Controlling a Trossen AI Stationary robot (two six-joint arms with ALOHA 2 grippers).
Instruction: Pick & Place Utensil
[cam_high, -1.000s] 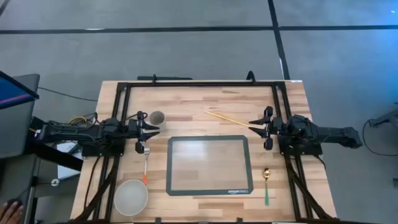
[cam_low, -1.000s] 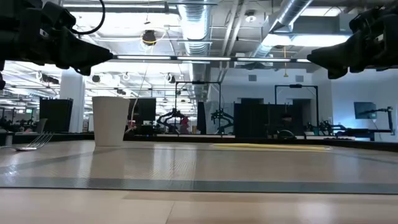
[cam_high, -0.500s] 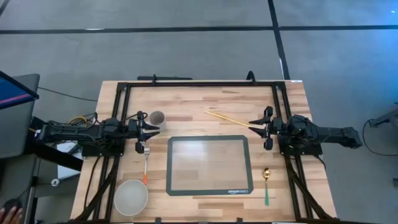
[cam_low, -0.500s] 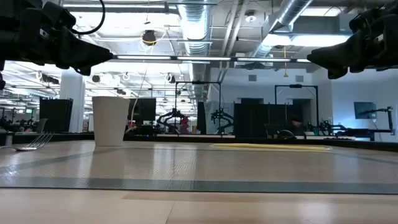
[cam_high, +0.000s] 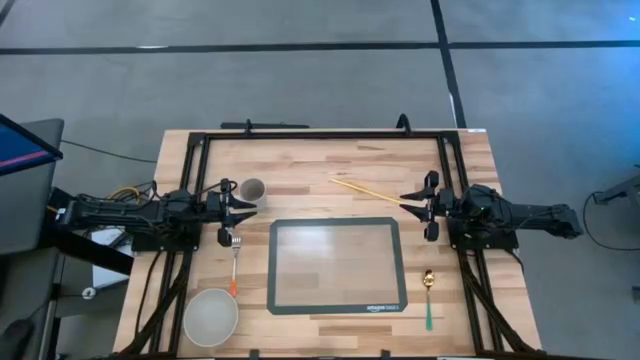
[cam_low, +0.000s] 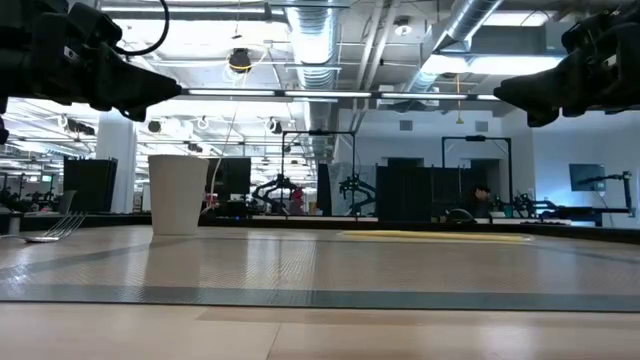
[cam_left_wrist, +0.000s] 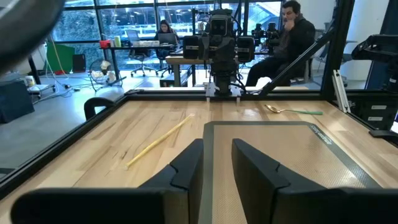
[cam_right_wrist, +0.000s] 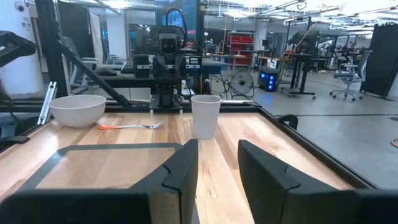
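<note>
A fork (cam_high: 235, 262) with an orange handle lies flat by the table's left side, also seen as the fork (cam_right_wrist: 127, 126). A gold spoon (cam_high: 428, 298) with a green handle lies near the right front; the spoon (cam_left_wrist: 292, 111) rests flat. Yellow chopsticks (cam_high: 365, 191) lie toward the far side. My left gripper (cam_high: 243, 211) hovers open above the fork's tines, beside the cup. My right gripper (cam_high: 408, 204) hovers open by the chopsticks' near end. In their own views, left gripper (cam_left_wrist: 217, 162) and right gripper (cam_right_wrist: 217, 165) each show a gap, holding nothing.
A grey-framed mat (cam_high: 335, 265) lies at the table's middle. A white cup (cam_high: 253, 189) stands upright next to my left gripper, and a white bowl (cam_high: 211, 316) sits at the near left corner. A black frame (cam_high: 320, 135) rims the table. A person (cam_left_wrist: 292, 31) sits beyond it.
</note>
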